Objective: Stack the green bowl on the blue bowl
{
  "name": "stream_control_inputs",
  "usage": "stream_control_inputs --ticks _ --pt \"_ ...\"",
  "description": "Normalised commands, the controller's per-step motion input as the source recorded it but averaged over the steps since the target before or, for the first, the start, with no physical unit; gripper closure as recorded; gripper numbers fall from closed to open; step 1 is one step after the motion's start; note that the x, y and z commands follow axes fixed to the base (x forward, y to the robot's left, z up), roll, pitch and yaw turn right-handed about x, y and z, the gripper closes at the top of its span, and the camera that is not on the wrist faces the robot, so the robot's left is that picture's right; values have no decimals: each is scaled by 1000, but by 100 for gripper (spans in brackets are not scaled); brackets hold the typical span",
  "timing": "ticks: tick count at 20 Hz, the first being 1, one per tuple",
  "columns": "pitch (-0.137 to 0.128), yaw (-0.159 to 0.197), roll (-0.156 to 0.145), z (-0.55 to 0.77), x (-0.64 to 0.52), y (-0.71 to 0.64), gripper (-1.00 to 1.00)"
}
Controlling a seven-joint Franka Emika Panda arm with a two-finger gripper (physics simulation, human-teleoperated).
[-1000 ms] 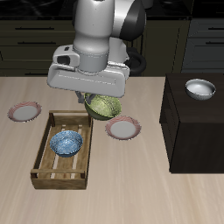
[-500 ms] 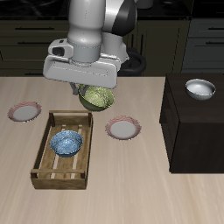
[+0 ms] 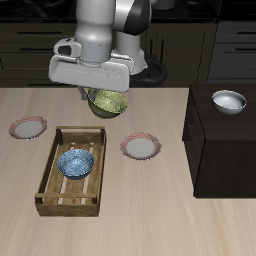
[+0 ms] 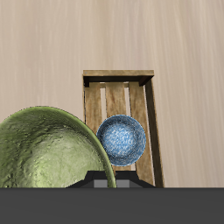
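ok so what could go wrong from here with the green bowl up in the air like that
1. The green bowl hangs tilted from the gripper, apparently pinched at its rim; it could slip or swing on the way.
2. The blue bowl sits inside a wooden tray; coming down off-centre could catch the tray's wall.
3. Released while tilted, the bowl may not nest flat.

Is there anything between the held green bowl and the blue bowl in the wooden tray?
No object: only the tray's wall stands between the green bowl and the blue bowl.
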Motion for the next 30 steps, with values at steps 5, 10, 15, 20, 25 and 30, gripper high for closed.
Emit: stream_control_inputs --ticks 5,10,15,20,25,30 --pt "-17 -13 22 -14 -220 -16 100" --pt "-34 -1 -16 60 -188 -194 100" --pt "-52 5 -10 109 -14 -181 100" --pt "-23 -9 -14 -3 49 -58 100" --pt "47 -5 -8 -378 86 -50 100" --pt "25 9 -5 -277 58 48 100"
